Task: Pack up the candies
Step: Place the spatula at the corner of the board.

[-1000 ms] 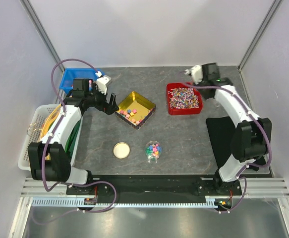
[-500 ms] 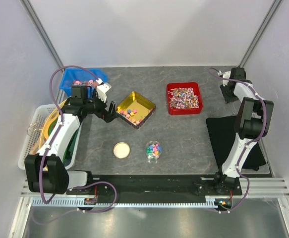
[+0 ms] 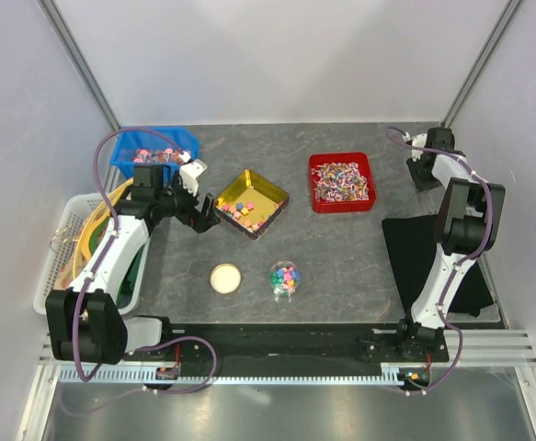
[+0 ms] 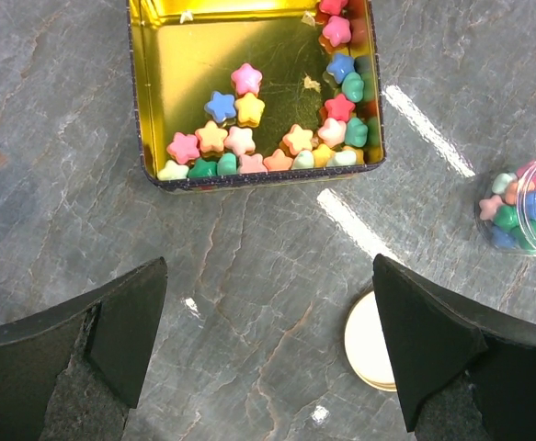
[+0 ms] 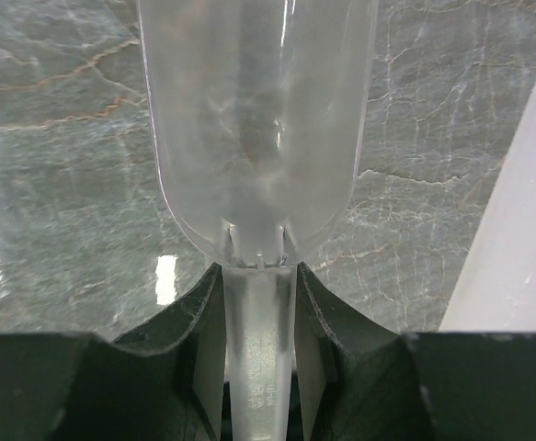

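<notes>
The candies are small star-shaped sweets in mixed colours, lying in a square gold tin, mostly along its near side in the left wrist view. More candies fill a small clear jar, also at the right edge of the left wrist view. Its cream lid lies flat beside it. My left gripper is open and empty over bare table just left of the tin. My right gripper is shut on the handle of an empty clear plastic scoop, at the back right.
A red bin of wrapped sweets stands right of the tin. A blue bin of wrapped sweets stands at the back left. A white basket sits along the left edge. A black mat lies at the right.
My right arm has swung from behind the red bin to the back right corner. My left gripper has shifted slightly nearer, beside the tin.
</notes>
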